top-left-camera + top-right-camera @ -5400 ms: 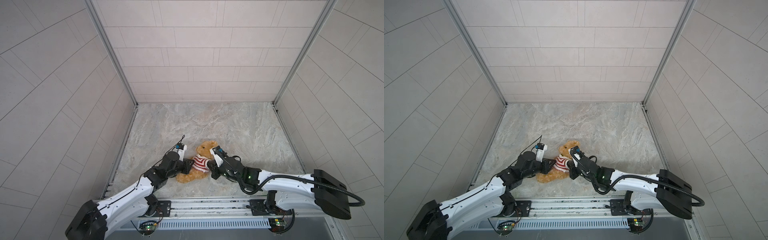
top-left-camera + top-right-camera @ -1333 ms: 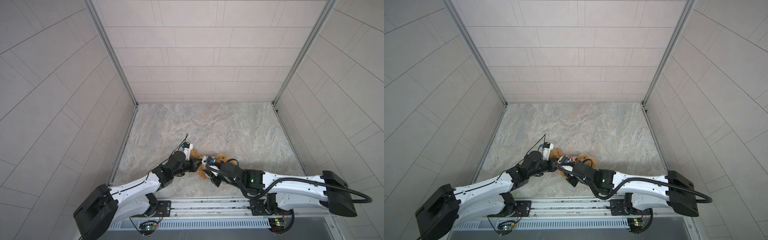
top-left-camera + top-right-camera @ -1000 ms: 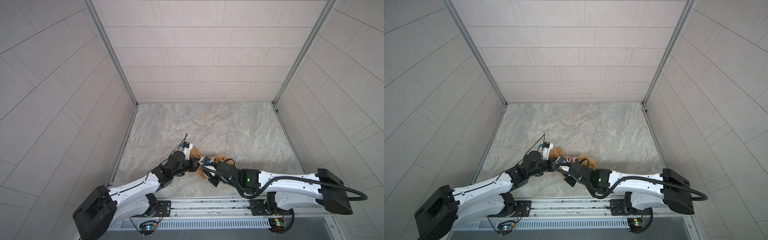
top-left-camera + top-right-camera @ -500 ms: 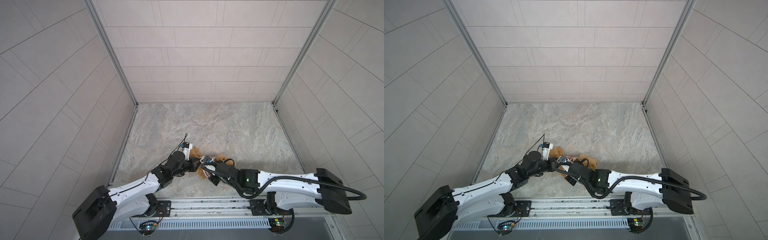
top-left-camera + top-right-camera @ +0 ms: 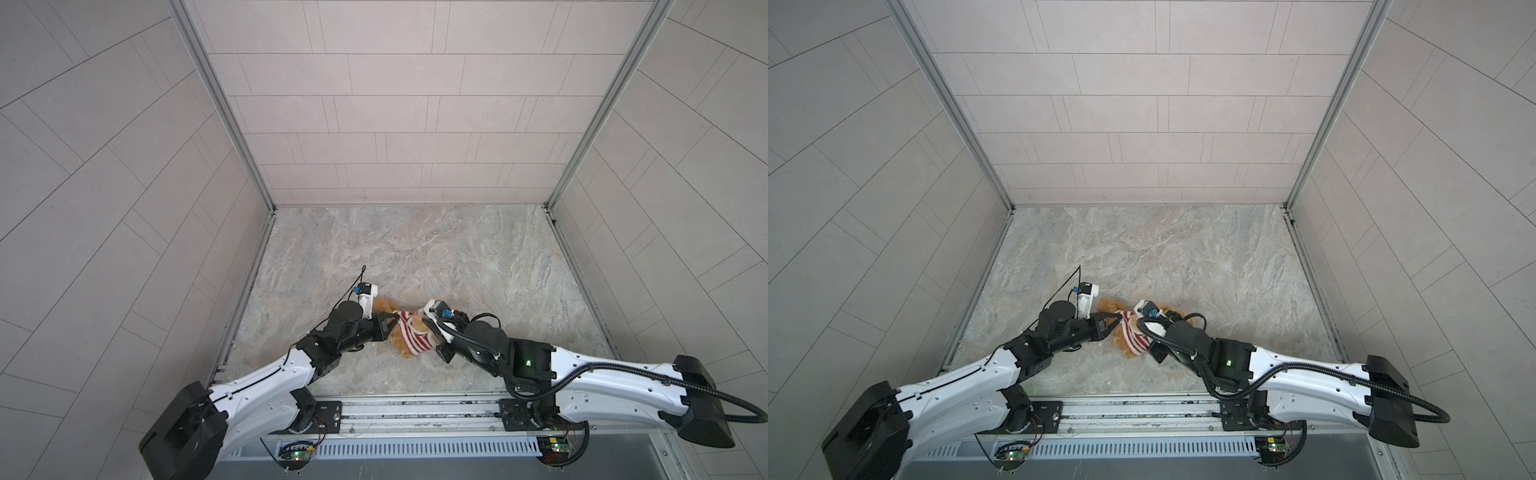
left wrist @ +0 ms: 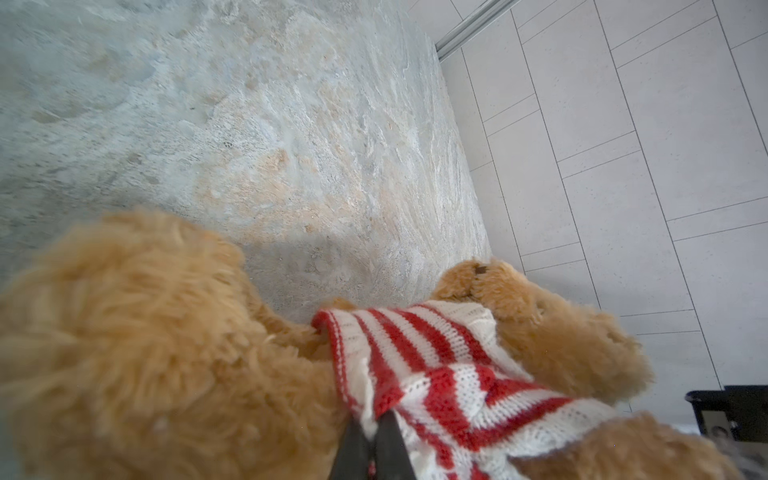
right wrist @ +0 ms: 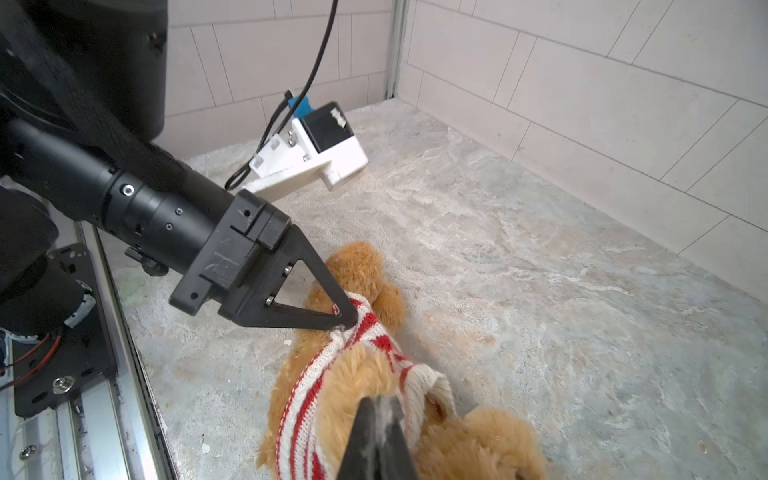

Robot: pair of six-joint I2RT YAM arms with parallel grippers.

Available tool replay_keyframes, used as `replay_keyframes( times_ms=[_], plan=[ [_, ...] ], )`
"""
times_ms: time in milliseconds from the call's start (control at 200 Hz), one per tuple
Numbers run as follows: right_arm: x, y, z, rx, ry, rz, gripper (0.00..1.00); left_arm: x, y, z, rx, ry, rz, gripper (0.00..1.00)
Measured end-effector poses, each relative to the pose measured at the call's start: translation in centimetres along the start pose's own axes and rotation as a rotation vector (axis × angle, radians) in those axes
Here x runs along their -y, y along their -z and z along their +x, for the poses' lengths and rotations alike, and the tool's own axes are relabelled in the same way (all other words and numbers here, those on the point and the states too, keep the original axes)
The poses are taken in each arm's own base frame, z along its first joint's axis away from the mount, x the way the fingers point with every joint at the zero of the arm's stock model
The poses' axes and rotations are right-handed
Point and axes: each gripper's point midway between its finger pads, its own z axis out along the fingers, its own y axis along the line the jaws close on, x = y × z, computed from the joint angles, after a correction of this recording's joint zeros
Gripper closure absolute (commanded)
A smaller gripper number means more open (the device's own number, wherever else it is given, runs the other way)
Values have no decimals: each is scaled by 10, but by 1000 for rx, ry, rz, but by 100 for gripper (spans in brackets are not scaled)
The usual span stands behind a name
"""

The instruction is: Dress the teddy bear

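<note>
Grey marbled floor point(image 5: 415, 249), boxed in by pale tiled walls point(image 5: 407, 124), and that's about it for scenery. Bear point(image 7: 359, 266) is found lying on that floor toward the near edge, about midway across in both top views. Sweater point(image 6: 419, 353) is already wrapped around the body, red and white stripes bunched up rather than sitting flat. Left gripper point(image 7: 345, 320) is seen pinched tight on one knit edge, jaws closed right down on the fabric. Right gripper point(image 7: 380, 409) is likewise closed, but with its tips at the bear's furry arm, beside a white knit edge. So the garment is seen held in the left pinch only, which is judged to be the pull-it-over-the-body stage, not the start and not the finish. Whether either paw has been fed through a sleeve can't be made out, too much fur in the way. Next move would probably call for the held edge to be drawn down along the torso, gently, with fur kept out of the pinch so the bear isn't just dragged across the floor.
</note>
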Motion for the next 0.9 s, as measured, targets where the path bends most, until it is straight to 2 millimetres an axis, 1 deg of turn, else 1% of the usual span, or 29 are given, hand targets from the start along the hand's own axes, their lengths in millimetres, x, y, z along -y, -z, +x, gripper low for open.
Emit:
replay_keyframes(
  times_ms=[105, 215, 345, 420, 546, 626, 696, 736, 771, 901],
  plan=[
    [3, 6, -2, 43, -22, -9, 100, 1, 3, 0, 1, -16, 4, 100],
    [5, 6, -2, 56, -32, -8, 100, 0, 5, 1, -3, -30, -1, 100],
    [8, 1, 0, 53, -55, 9, 100, -1, 5, 3, -11, -33, -4, 100],
    [10, -4, 5, 37, -67, 29, 100, -1, 4, 5, -20, -36, -4, 100],
    [11, -10, 7, 35, -96, 51, 100, 7, 3, 14, -53, -76, 11, 100],
    [13, -12, 2, 54, -117, 62, 100, 17, 3, 17, -69, -112, 32, 100],
    [14, -12, -3, 70, -134, 70, 100, 28, 3, 15, -71, -140, 54, 100],
    [15, -12, -8, 84, -146, 76, 100, 33, 4, 13, -71, -153, 63, 94],
    [16, -11, -12, 96, -156, 80, 100, 36, 4, 12, -71, -164, 68, 91],
    [19, -9, -27, 140, -204, 91, 100, 41, 12, 6, -54, -202, 62, 93]
  ],
)
